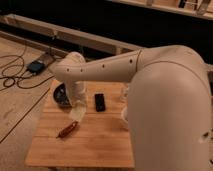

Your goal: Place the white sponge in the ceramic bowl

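The white sponge [76, 114] hangs tilted from my gripper [77, 108], which is shut on it and holds it high above the wooden table [100, 145]. The ceramic bowl [60, 96], dark and round, sits at the table's back left corner and is partly hidden by my arm. The sponge is just right of the bowl's near rim and front of it, not inside it.
A black phone-like slab [100, 102] lies right of the gripper. A reddish-brown object [67, 130] lies on the table in front of the sponge. A white paper cup [125, 118] shows partly behind my arm. Cables and a dark box [36, 66] lie on the floor at left.
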You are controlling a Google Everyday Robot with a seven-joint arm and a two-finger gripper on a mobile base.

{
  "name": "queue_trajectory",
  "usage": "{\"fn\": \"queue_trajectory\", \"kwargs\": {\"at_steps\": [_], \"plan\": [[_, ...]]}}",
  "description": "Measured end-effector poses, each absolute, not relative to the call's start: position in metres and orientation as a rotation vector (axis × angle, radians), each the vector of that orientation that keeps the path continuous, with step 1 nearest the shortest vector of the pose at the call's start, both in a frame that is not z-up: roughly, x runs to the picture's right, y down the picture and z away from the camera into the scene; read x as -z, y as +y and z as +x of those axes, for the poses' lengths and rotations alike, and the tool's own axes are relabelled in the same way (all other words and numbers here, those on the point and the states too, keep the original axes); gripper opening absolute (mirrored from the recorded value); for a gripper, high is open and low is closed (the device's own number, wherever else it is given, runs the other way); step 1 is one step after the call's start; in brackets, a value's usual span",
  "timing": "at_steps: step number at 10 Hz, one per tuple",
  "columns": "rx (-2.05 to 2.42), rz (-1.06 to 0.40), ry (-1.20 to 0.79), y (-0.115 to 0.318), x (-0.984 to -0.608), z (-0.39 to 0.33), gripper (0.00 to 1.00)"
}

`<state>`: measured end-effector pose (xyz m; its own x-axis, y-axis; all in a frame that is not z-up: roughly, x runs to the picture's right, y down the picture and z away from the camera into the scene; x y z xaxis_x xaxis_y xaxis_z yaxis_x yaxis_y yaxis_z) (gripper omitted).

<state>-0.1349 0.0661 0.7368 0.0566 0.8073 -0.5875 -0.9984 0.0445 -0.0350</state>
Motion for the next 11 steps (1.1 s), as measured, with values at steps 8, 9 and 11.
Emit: {"fn": "queue_trajectory", "kwargs": {"at_steps": [8, 9, 11], "plan": [[-1.424, -0.436, 0.187, -0.03, -0.797, -0.18, 0.0], [-1.424, -0.44, 0.162, -0.033, -0.803, -0.183, 0.0], [-1.425, -0.443, 0.137, -0.036, -0.809, -0.185, 0.0]]}}
